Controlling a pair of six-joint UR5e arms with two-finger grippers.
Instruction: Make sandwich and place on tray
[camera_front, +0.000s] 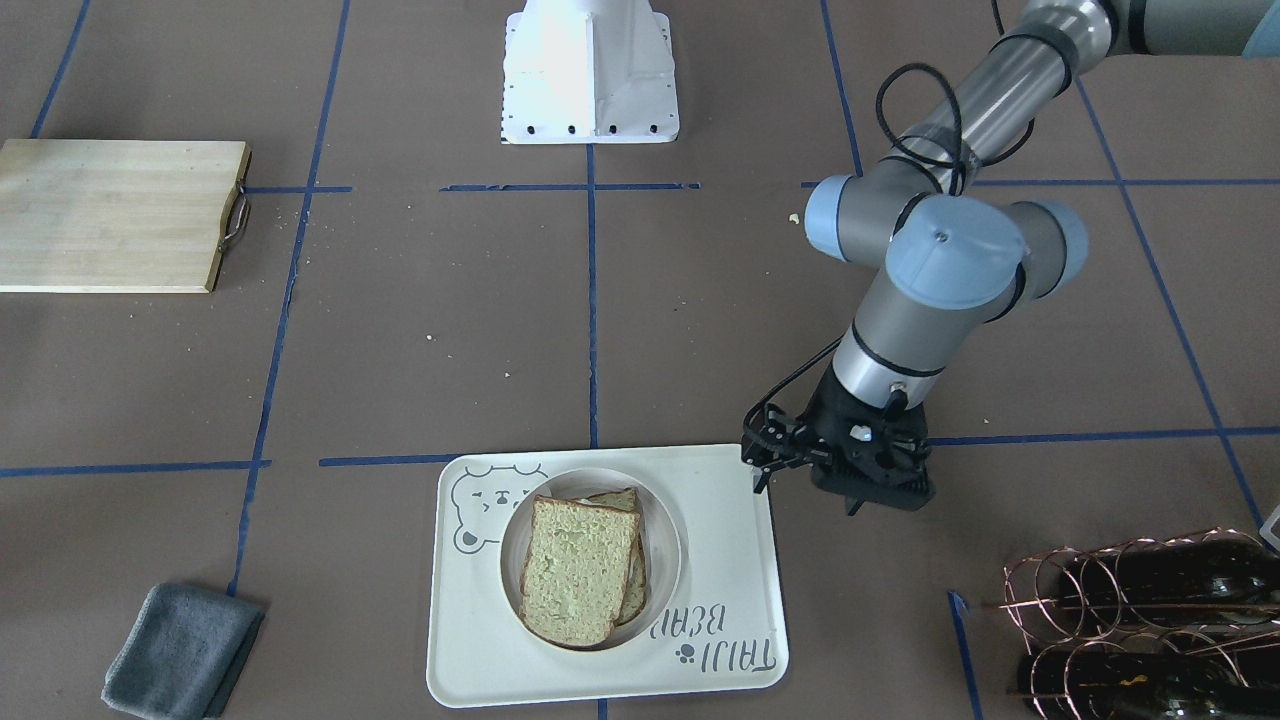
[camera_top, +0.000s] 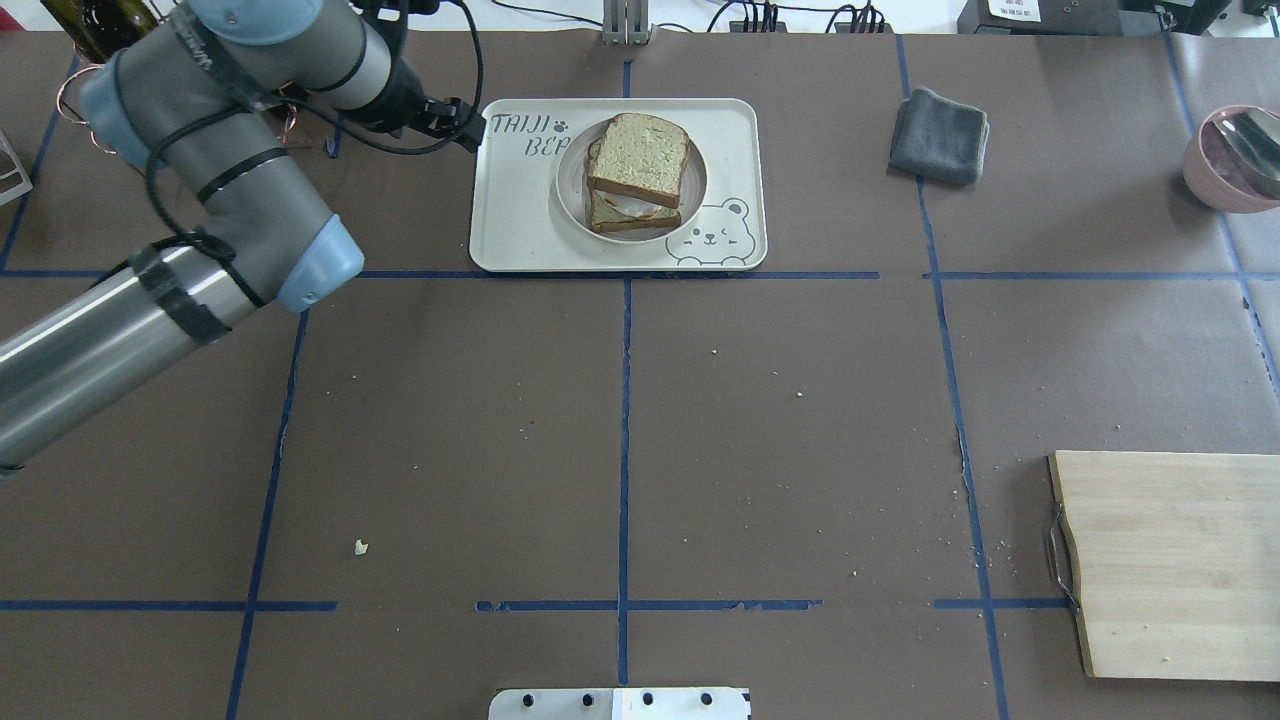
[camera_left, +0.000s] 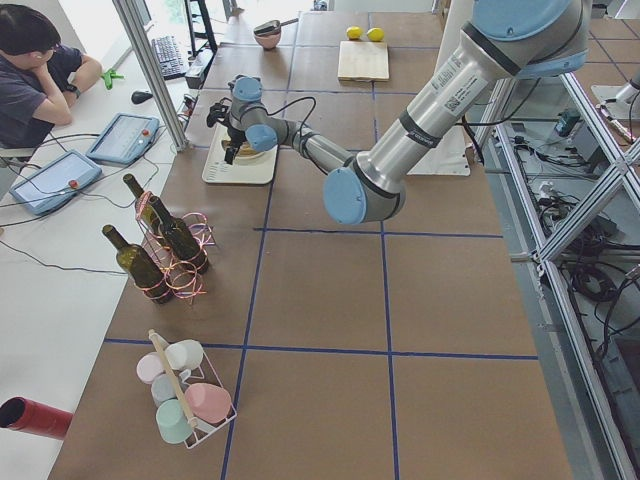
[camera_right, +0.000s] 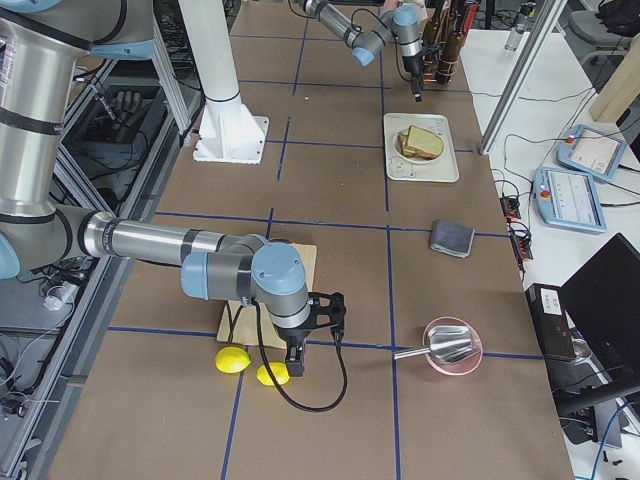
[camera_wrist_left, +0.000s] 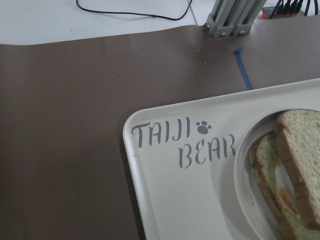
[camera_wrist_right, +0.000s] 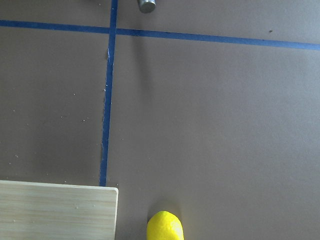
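Overhead exterior view: the cream tray lies at the far middle of the brown table, its long near edge along a blue tape line. A round white plate rests on the tray, and the sandwich sits on the plate: two bread slices stacked, the top one shifted off the lower, with egg showing between them. Brown table marked only by tape lines and crumbs stretches from the tray toward the robot's base.

A folded grey cloth lies well apart from the tray's right short edge. A wooden cutting board lies near the right front of the table. A wire rack of dark bottles stands near the left arm, on the side away from the tray.

The left gripper hangs above the table just outside the tray's short edge by the lettering, touching nothing. Its jaws are wide open.

The right gripper points down beside two lemons at the cutting board's edge. Its jaw setting cannot be told.
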